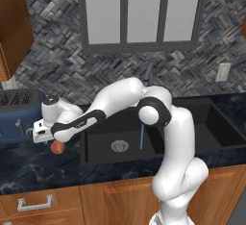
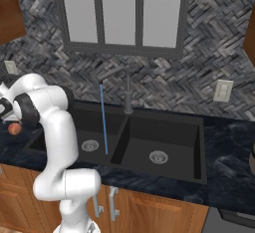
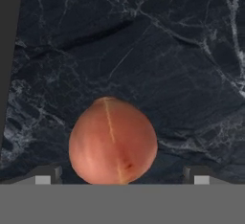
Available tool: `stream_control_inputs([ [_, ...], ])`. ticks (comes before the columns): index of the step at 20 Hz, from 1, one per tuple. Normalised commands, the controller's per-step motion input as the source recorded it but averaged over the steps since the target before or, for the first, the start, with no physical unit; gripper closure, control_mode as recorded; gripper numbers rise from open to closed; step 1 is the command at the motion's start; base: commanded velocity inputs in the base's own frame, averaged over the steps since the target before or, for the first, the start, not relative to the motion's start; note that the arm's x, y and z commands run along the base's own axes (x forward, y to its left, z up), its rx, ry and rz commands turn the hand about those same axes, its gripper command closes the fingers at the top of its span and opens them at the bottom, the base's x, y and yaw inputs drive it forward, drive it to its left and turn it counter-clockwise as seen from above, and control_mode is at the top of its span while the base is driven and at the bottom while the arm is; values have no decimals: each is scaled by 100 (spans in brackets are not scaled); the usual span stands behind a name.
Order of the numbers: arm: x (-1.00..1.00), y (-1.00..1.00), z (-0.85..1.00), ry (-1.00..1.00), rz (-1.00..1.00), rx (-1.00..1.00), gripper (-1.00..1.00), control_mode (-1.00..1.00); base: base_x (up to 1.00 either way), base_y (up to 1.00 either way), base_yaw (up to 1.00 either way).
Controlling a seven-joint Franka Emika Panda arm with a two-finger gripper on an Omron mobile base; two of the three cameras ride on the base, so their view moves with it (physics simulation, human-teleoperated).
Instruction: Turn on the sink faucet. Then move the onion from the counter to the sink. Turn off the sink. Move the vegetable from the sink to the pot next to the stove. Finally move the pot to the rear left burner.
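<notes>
One onion (image 3: 113,140) between open end effector (image 3: 122,175) fingertips

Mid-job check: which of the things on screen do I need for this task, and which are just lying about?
Needed: onion, counter, sink, sink faucet running, open gripper over the onion.
Lying about: toaster, wall outlet, window.

Grey herringbone tile wall (image 1: 57,60) running behind, three-pane frosted window (image 1: 143,12) sitting above, pale outlets (image 2: 222,90) showing on the tiles, wooden base cabinets (image 1: 120,200) standing below, blue toaster (image 1: 17,113) resting at left, wooden upper cabinet (image 1: 14,22) hanging at left.
</notes>
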Motion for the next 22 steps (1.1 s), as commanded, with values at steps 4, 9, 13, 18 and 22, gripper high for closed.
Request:
stream_control_inputs([
  [4, 0, 0, -7, 0, 0, 0, -100, -100, 0, 0, 0],
  [9, 0, 0, -8, 0, 0, -2, -100, -100, 0, 0, 0],
  [13, 0, 0, -8, 0, 0, -3, -100, -100, 0, 0, 0],
  [18, 0, 0, -4, 0, 0, -2, -100, -100, 0, 0, 0],
  [22, -8, 0, 0, 0, 0, -1, -100, -100, 0, 0, 0],
])
